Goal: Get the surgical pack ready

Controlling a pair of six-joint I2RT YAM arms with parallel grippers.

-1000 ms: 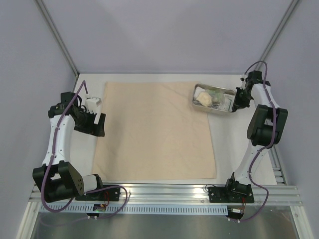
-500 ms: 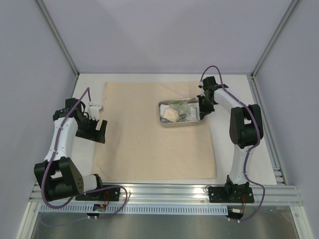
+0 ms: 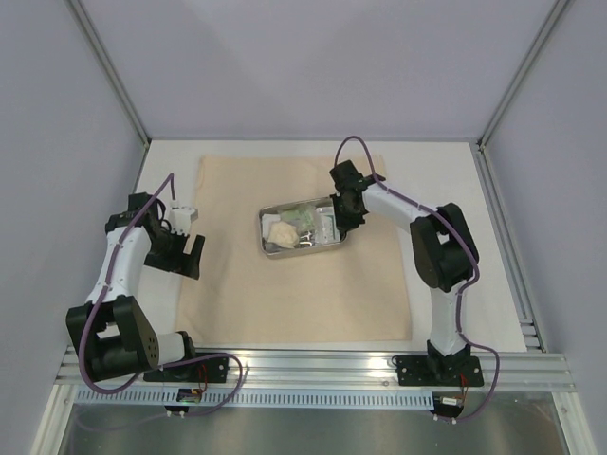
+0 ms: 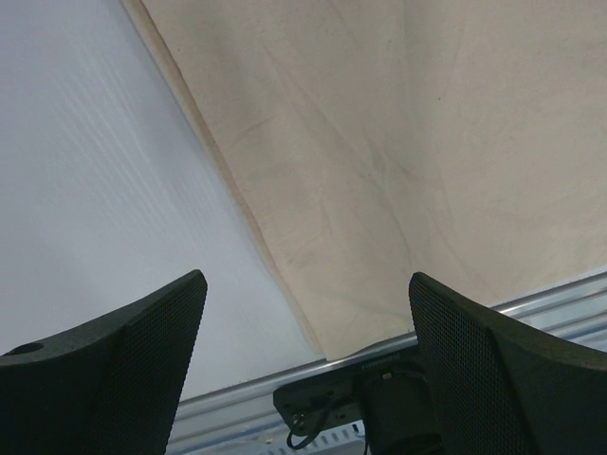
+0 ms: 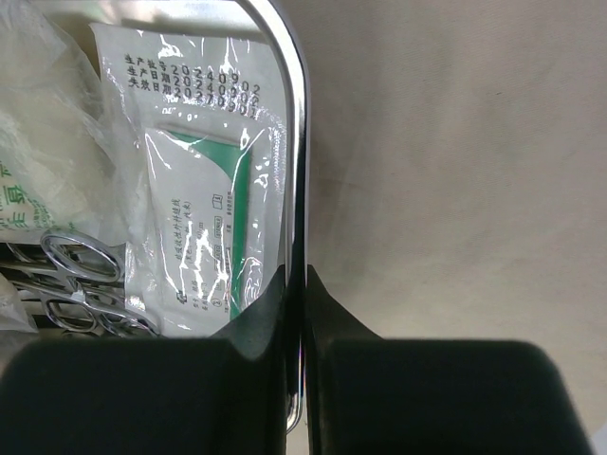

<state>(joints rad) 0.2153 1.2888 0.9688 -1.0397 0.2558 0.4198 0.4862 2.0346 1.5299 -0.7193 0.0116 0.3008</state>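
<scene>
**A:** Why is your left gripper (image 3: 183, 258) doing nothing?

**B:** It hangs wide open and empty over the cloth's (image 3: 285, 303) left edge. I judge it's keeping clear.

**A:** And the right gripper (image 3: 343, 210)?

**B:** I have it pinched tight on the tray's (image 3: 303, 254) right rim, so packets (image 5: 204, 237) and clamps (image 5: 85, 284) lie together inside. The tray is at mid-cloth, nearer the table's (image 3: 455, 190) far edge.

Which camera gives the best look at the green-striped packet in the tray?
The right wrist view: the packet sits close up inside the tray rim, its print and green stripe clear. The top view shows it only as a tiny pale patch. The left wrist view misses it.
</scene>
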